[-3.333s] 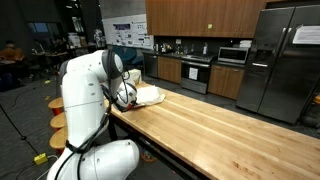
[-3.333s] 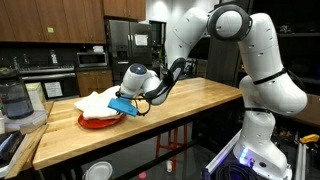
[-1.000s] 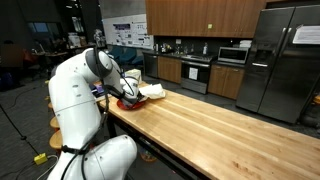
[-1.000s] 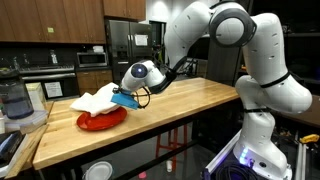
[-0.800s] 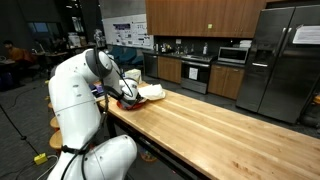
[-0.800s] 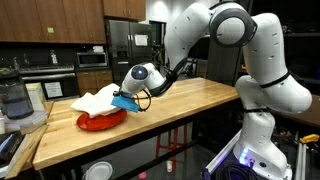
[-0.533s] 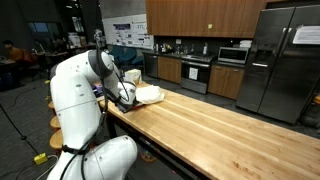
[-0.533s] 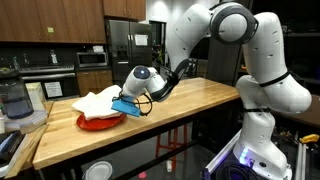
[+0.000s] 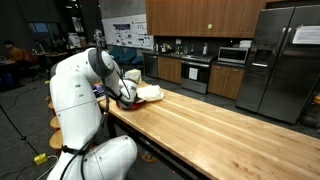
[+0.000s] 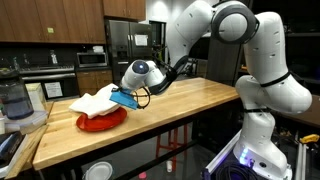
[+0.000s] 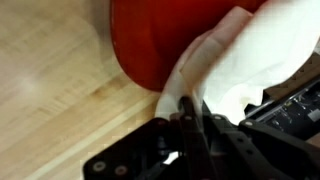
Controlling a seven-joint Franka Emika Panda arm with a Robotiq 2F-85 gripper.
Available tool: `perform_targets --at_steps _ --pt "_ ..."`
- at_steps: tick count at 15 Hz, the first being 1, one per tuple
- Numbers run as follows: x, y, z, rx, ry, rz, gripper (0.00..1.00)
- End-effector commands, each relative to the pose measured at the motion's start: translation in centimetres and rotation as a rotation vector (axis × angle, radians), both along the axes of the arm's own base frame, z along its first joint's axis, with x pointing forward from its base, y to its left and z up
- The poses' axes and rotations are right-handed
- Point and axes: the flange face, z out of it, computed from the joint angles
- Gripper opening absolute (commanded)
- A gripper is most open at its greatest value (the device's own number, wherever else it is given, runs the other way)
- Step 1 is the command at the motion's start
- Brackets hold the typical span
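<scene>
A white cloth (image 10: 93,101) lies bunched on a red plate (image 10: 100,121) at the end of the wooden counter (image 10: 180,100). My gripper (image 10: 122,98) is over the plate's near side, its fingers pressed together on a fold of the cloth. In the wrist view the shut fingers (image 11: 192,112) pinch the edge of the white cloth (image 11: 240,60), with the red plate (image 11: 150,40) behind it. In an exterior view the gripper (image 9: 127,97) and the cloth (image 9: 147,93) are partly hidden by my arm.
A blender (image 10: 14,104) and a white container (image 10: 36,98) stand left of the plate. Behind are a steel fridge (image 9: 280,60), a stove (image 9: 195,72), a microwave (image 9: 234,55) and wooden cabinets. Stools (image 9: 57,120) stand beside the counter.
The gripper dipped toward the plate half a second ago and has risen slightly again, still holding the cloth's edge. The plate has not moved.
</scene>
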Motion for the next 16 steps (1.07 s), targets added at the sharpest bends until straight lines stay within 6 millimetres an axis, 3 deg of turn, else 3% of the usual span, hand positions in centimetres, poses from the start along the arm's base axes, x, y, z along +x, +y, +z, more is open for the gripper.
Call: perform_targets --at_steps 1,7,13,16 --pt "1.3 -0.2 1.5 -0.034 -0.096 -0.053 0.02" --pt "-0.6 -0.5 0.0 -0.061 -0.031 -0.057 0.02" --pt "-4.9 0.4 -1.1 0.062 0.149 0.087 0.02" --pt "-5.8 0.7 -1.2 0.128 0.189 0.144 0.02"
